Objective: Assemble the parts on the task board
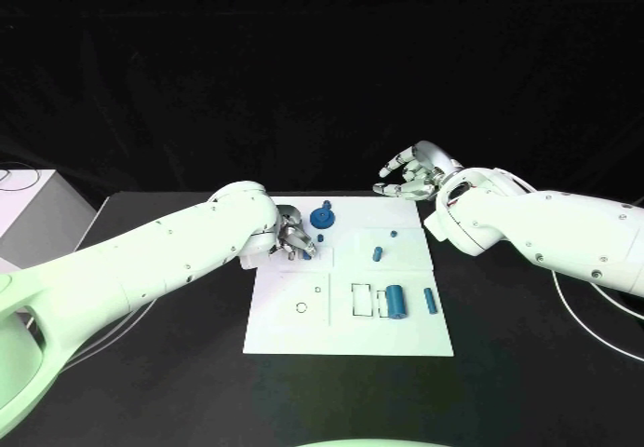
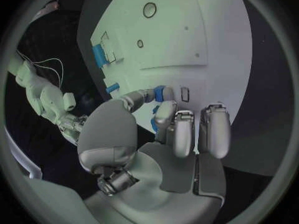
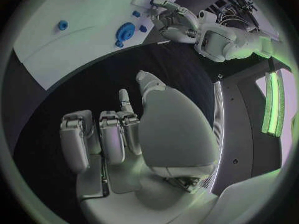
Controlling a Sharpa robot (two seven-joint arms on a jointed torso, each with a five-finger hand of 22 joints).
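The left hand (image 1: 294,237), silver and many-fingered, rests at the far-left corner of the flat white rectangular task board (image 1: 352,335). In the left wrist view its fingers (image 2: 176,129) curl down toward the board, and a small blue part (image 2: 162,92) sits pinched between the thumb and a fingertip, just above the board surface. The right hand (image 1: 410,175) hangs over the black table (image 1: 537,354) beyond the board's far-right corner, well apart from every part; in the right wrist view its fingers (image 3: 99,139) are curled in over the palm, clenched on nothing.

A blue gear-like round part (image 1: 322,217) stands on the far edge of the board, just beside the left hand. A short blue peg (image 1: 377,252) lies near the board's middle, its long axis running toward and away from the robot, with a smaller blue stud (image 1: 392,233) beyond it. Nearer the robot, a stout blue cylinder (image 1: 397,302) lies beside a rectangular outline, and a slim blue pin (image 1: 430,299) lies just to its right; both long axes run parallel to the peg's.
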